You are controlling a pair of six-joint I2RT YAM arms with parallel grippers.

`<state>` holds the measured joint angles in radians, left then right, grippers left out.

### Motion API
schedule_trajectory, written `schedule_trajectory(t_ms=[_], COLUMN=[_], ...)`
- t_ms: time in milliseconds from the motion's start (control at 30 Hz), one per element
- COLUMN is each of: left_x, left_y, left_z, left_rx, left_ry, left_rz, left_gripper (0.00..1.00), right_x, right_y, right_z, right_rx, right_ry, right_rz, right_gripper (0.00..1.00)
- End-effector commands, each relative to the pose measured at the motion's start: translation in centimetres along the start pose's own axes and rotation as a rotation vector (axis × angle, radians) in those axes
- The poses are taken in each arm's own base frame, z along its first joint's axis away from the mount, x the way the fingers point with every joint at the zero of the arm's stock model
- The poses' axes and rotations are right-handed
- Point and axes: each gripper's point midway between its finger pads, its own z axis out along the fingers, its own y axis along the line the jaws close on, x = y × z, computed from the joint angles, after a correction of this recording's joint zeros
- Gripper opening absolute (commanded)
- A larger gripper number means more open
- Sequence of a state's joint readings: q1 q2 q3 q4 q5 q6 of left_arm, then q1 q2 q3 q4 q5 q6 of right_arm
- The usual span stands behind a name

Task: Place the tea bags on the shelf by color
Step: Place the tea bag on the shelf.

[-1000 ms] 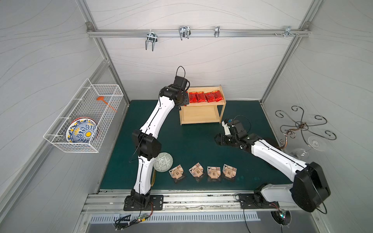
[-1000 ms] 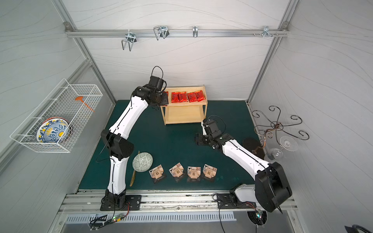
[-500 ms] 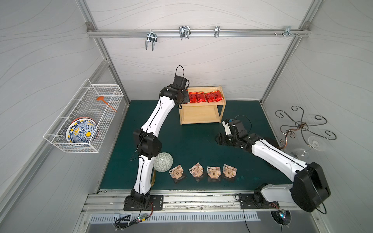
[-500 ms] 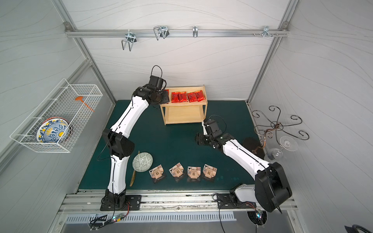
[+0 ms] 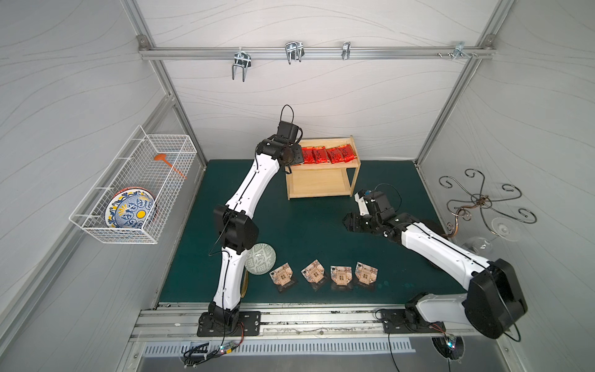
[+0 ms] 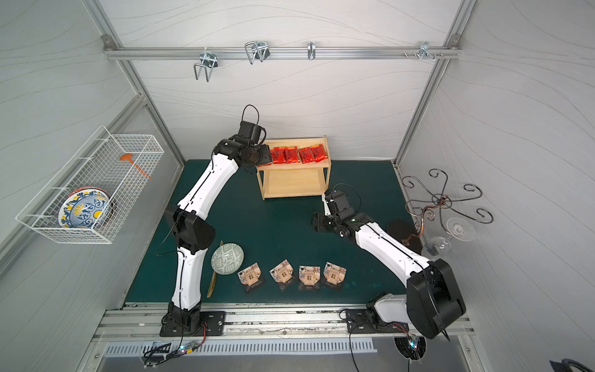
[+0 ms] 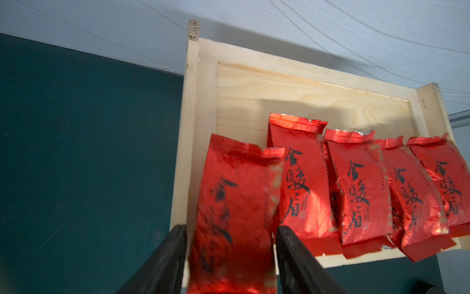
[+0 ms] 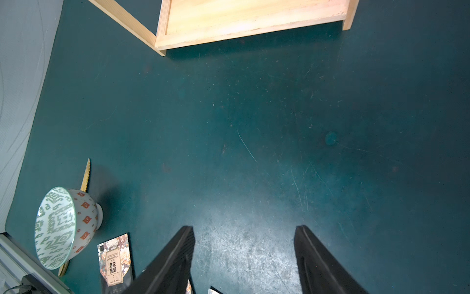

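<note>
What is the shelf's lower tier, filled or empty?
Empty. In both top views the lower tier shows only bare wood; red sachets lie only on the top tier.
</note>
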<state>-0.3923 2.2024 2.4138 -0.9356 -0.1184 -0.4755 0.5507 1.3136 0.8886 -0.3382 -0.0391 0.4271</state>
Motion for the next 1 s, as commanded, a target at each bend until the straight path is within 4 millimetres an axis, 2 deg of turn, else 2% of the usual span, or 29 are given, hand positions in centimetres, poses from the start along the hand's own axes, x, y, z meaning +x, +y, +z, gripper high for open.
schedule_trajectory(t_ms=[0, 333, 467, 567, 633, 733, 833, 900, 967], left_x=[0.4, -0.5, -1.9, -2.2, -1.5, 0.4, 3.4, 6.4, 8.6], left_y=[-0.1, 0.5, 0.7, 0.5, 0.6, 0.6, 1.1, 2.0, 2.9], left_z=[1.8, 1.0, -2.0, -4.9, -6.6, -8.9, -10.5, -10.7, -11.2], left_rx=[0.009, -0.005, -0.005, 0.026, 0.049, 0.093, 0.115, 0.118, 0.121], left_ry=[0.014, -0.012, -0.058, -0.076, -0.075, -0.06, -0.021, 0.034, 0.066], left_rz=[-0.015, -0.024, -0.023, -0.028, -0.037, -0.047, -0.058, -0.072, -0.095], left_gripper=[0.62, 0.63, 0.64, 0.67, 0.68, 0.69, 0.7, 0.7, 0.7], right_x=[0.5, 0.3, 0.1, 0.1, 0.4, 1.6, 3.6, 5.2, 6.7], right_y=[-0.3, -0.3, 0.0, 1.6, 3.0, 5.1, 7.3, 9.2, 10.8], right_z=[0.2, 0.2, -0.1, -0.5, -0.8, -0.9, -0.5, -0.1, 0.4], right_rx=[0.002, 0.0, -0.008, -0.047, -0.056, -0.034, -0.044, -0.08, -0.096], right_ry=[0.013, 0.009, -0.001, -0.018, -0.027, -0.025, -0.013, -0.026, -0.038], right_rz=[0.009, 0.009, -0.012, -0.084, -0.153, -0.286, -0.392, -0.472, -0.549], right_gripper=[0.67, 0.67, 0.67, 0.68, 0.69, 0.69, 0.69, 0.69, 0.69])
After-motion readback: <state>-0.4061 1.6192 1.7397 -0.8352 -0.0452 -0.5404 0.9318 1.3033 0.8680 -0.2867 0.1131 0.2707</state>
